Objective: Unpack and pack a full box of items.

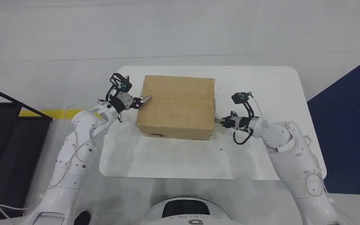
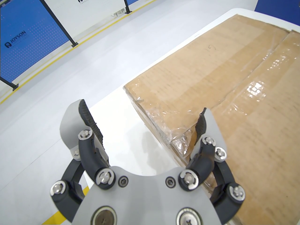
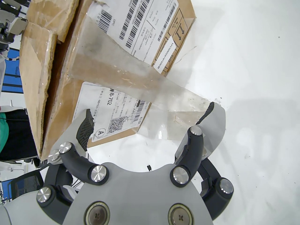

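Overhead, the brown rectangular cardboard box (image 1: 177, 107) sits mid-table on the white rounded table (image 1: 259, 163) with its flaps down. The left gripper (image 1: 146, 100) is at its left end by the top edge, and the right gripper (image 1: 218, 121) is at its right end, lower down. The left wrist view adds detail: glossy clear seam tape (image 2: 257, 87) runs along the top and is crumpled at the box end. The left fingers are spread wide, one tip over that taped edge; whether it touches cannot be resolved. The right wrist view shows the end face with white barcode labels (image 3: 140, 17). A loose strip of clear tape (image 3: 131, 78) runs off the box to one right finger pad and touches it. The right fingers are likewise wide apart and clamp nothing. The top flaps at this end gape slightly, showing a dark gap; the contents are hidden. The box's far end is partly cut off in the left wrist view.
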